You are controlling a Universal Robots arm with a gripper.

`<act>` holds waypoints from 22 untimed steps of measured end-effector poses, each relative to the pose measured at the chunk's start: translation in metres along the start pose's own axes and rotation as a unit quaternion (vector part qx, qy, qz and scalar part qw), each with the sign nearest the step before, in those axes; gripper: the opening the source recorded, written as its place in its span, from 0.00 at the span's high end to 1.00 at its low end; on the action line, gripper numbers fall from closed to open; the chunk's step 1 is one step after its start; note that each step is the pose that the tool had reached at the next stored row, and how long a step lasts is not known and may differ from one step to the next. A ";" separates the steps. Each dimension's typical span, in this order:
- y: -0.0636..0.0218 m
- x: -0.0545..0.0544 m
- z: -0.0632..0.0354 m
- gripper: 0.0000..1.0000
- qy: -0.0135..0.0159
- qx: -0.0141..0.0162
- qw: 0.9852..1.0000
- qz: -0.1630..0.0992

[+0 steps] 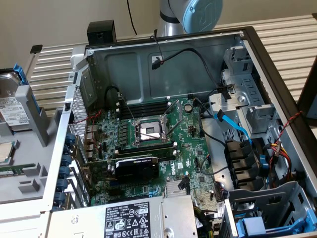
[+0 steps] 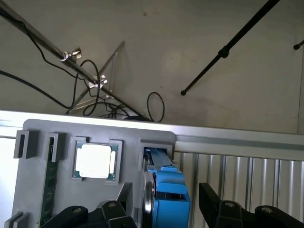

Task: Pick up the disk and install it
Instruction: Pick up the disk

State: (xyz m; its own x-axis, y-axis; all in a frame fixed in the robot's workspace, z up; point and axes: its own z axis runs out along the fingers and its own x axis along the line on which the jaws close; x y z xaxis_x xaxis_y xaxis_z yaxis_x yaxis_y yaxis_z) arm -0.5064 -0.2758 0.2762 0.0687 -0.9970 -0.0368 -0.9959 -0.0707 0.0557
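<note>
Here's the disk [image 2: 167, 197], standing on edge in the end slot of the grey holder [image 2: 57, 130], blue carrier up, right by the holder edge where the bare bench [image 2: 237, 166] slats begin. The chip [image 2: 95, 161] sits flat in the neighbouring pocket. The pincer [image 2: 164, 186] is wide open and holding nothing, one black finger on each flat side of the disk. The disk lies dead ahead between the jaws, and its long axis runs straight away from the wrist along the slot, so the jaws would close across its thin dimension. There's daylight on both sides and no contact that I can make out. From the exterior view, the disk [image 1: 11, 106] is at the holder's [image 1: 29, 163] far corner, on the bench [image 1: 54, 69] off the exterior view's left of the open case [image 1: 163, 74], with the chip [image 1: 4, 151] just nearer. The hard parts: the disk's lower half is sunk in the slot, and the frame edge cuts it in the exterior view. I can't judge how far the fingertips stand from the carrier along the approach.
</note>
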 end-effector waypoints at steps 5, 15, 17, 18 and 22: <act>0.0000 0.000 0.0006 0.34 0.000 0.000 1.000 0.000; 0.0007 0.000 0.0006 0.34 0.000 0.004 1.000 0.004; 0.0008 0.000 0.0006 0.34 0.000 0.005 1.000 0.007; 0.0009 0.000 0.0006 0.34 0.000 0.005 1.000 0.008; 0.0010 0.000 0.0007 0.34 0.000 0.006 1.000 0.011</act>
State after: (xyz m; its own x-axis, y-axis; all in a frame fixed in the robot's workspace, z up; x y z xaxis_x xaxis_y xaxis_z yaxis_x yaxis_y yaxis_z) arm -0.5075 -0.2758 0.2755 0.0471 -0.9982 -0.0363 -0.9978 -0.0487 0.0445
